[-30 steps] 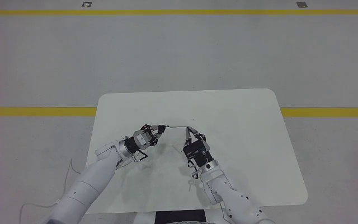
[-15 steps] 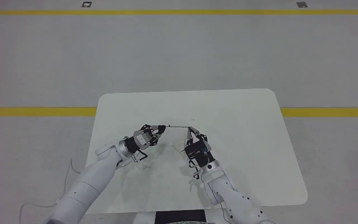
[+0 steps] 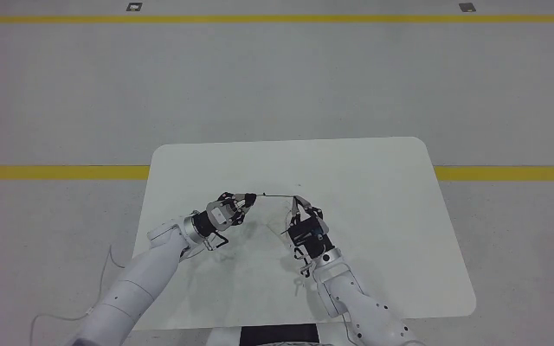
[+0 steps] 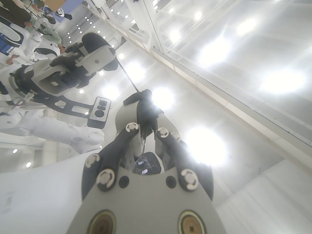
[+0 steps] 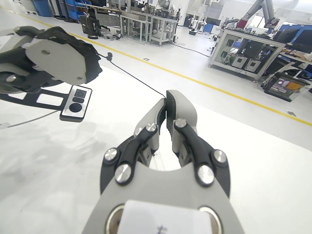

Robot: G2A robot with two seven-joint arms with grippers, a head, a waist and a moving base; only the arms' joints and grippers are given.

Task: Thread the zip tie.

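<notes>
Left claw (image 3: 247, 200) and right claw (image 3: 299, 204), each pinching one end of the zip tie (image 3: 273, 195), hold it spanning between them above the table (image 3: 372, 173).

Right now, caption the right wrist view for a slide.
Right gripper shut on one end of a zip tie, the left gripper holding the other, over the white table.
</notes>
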